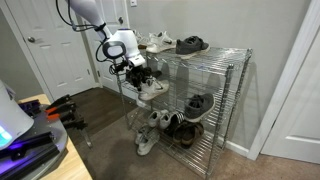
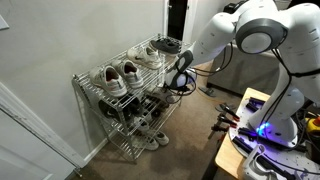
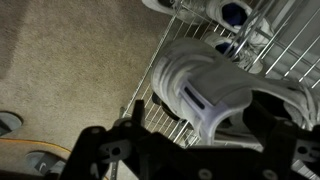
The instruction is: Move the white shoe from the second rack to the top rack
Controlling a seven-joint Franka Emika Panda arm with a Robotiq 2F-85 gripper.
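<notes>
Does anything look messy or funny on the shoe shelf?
A bit. The bottom shoes lie in a jumble, and one seems to poke out past the shelf front. The white shoe sits by itself near the edge of the second rack.

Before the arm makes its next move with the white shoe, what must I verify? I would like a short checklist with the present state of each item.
1. White shoe lies on the second rack: ok.
2. Gripper is at the shoe, one finger outside it and one over its opening in the wrist view: ok.
3. Grip closed firmly on the shoe: not yet.
4. Room on the top rack beside the sneakers lying there: cannot tell.
5. Free way out from under the top rack: cannot tell.
</notes>
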